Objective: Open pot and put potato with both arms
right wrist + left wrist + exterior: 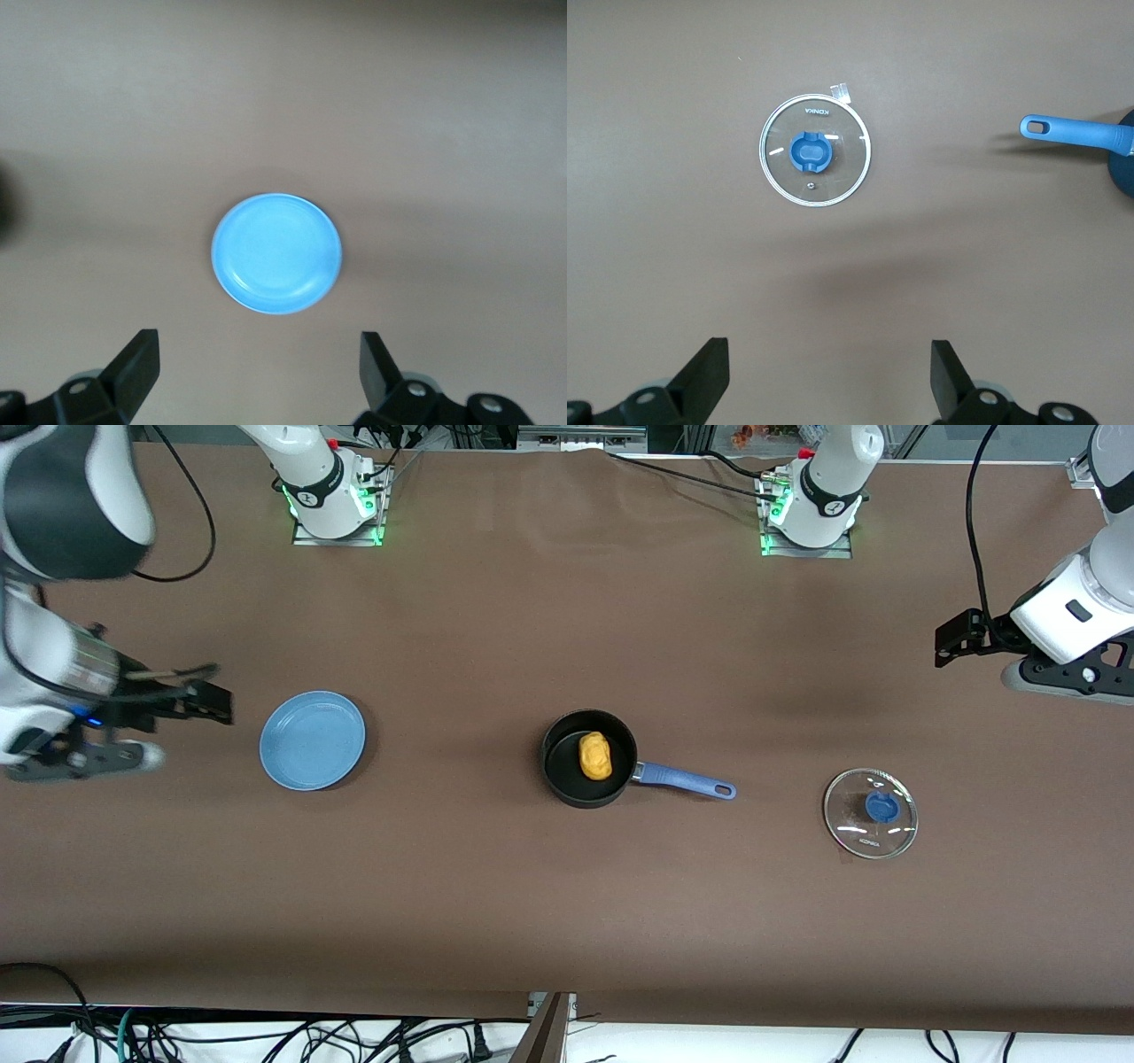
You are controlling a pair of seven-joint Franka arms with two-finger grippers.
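The black pot (563, 769) stands uncovered at the table's middle, its blue handle (687, 781) pointing toward the left arm's end. The yellow-orange potato (596, 755) lies inside it. My left gripper (946, 642) hangs open and empty, high over the left arm's end of the table. Its wrist view shows its gripper (830, 372) apart from the pot's handle (1076, 133). My right gripper (213, 704) hangs open and empty over the right arm's end, beside the blue plate. It is also open in its wrist view (260, 367).
The clear glass lid (870, 813) with a blue knob lies flat on the table toward the left arm's end; it also shows in the left wrist view (815, 150). An empty blue plate (312, 740) sits toward the right arm's end, seen too in the right wrist view (276, 253).
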